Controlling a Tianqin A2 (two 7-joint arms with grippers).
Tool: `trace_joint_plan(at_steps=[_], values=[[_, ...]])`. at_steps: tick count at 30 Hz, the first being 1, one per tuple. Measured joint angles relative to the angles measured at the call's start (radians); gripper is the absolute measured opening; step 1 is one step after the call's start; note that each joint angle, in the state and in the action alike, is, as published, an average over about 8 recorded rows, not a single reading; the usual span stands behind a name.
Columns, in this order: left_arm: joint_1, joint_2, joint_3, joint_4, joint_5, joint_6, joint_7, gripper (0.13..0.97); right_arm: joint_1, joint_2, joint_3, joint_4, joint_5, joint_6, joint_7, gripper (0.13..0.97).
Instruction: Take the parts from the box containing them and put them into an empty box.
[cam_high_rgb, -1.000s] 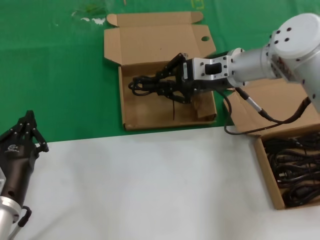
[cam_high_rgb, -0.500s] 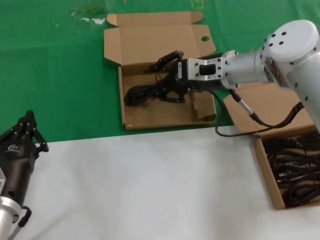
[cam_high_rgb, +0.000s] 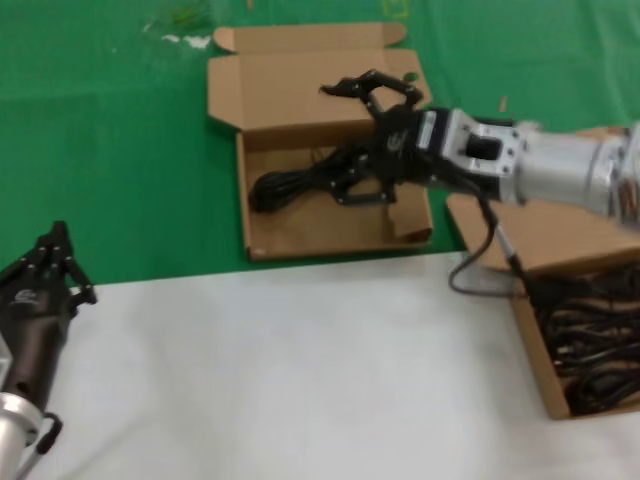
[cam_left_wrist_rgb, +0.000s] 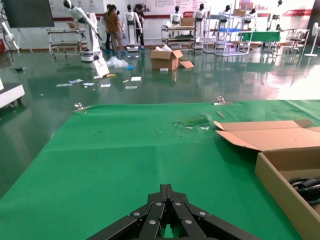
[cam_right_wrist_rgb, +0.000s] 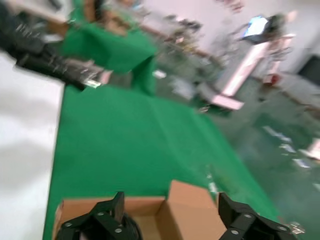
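Note:
The holed-lid box (cam_high_rgb: 300, 228) lies open on the green cloth with one black cord bundle (cam_high_rgb: 285, 186) lying in its left half. My right gripper (cam_high_rgb: 336, 142) hovers over this box, fingers spread wide and holding nothing; the bundle lies just below its lower finger. In the right wrist view the open gripper (cam_right_wrist_rgb: 170, 212) frames the box's cardboard corner (cam_right_wrist_rgb: 185, 210). The plain-lidded box (cam_high_rgb: 530, 352) at the right edge holds several more cords (cam_high_rgb: 590, 350). My left gripper (cam_high_rgb: 57, 262) is parked shut at the lower left. The left wrist view shows its gripper (cam_left_wrist_rgb: 167, 189) with the box (cam_left_wrist_rgb: 282, 182) and the cord (cam_left_wrist_rgb: 306, 184) to one side.
A white tabletop (cam_high_rgb: 300, 380) covers the near half, and green cloth (cam_high_rgb: 110, 150) lies beyond. The holed box's lid (cam_high_rgb: 300, 85) stands open at the back. The source box's plain lid (cam_high_rgb: 560, 225) lies open beside my right arm.
My right gripper lowered the cord bundle into the holed box, opened and let it go. It has since risen, leaving the bundle in the box. The left arm has not moved.

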Motion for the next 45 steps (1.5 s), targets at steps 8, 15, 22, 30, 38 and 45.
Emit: trace_joint_plan(at_steps=[8, 15, 22, 30, 38, 45], values=[[0.000, 0.000, 0.000, 0.000, 0.000, 0.000, 0.000, 0.140, -0.197, 0.038, 0.104, 0.207, 0.081, 0.102, 0.053, 0.688], [0.000, 0.000, 0.000, 0.000, 0.000, 0.000, 0.000, 0.153, -0.223, 0.036, 0.115, 0.225, 0.088, 0.127, 0.063, 0.808], [0.000, 0.000, 0.000, 0.000, 0.000, 0.000, 0.000, 0.187, -0.272, 0.025, 0.132, 0.249, 0.097, 0.186, 0.084, 0.894], [0.000, 0.000, 0.000, 0.000, 0.000, 0.000, 0.000, 0.276, -0.340, 0.010, 0.156, 0.283, 0.110, 0.268, 0.113, 0.949], [0.000, 0.000, 0.000, 0.000, 0.000, 0.000, 0.000, 0.443, -0.410, -0.005, 0.181, 0.318, 0.123, 0.352, 0.143, 0.966], [0.000, 0.000, 0.000, 0.000, 0.000, 0.000, 0.000, 0.525, -0.470, -0.018, 0.202, 0.348, 0.135, 0.425, 0.169, 0.966]])
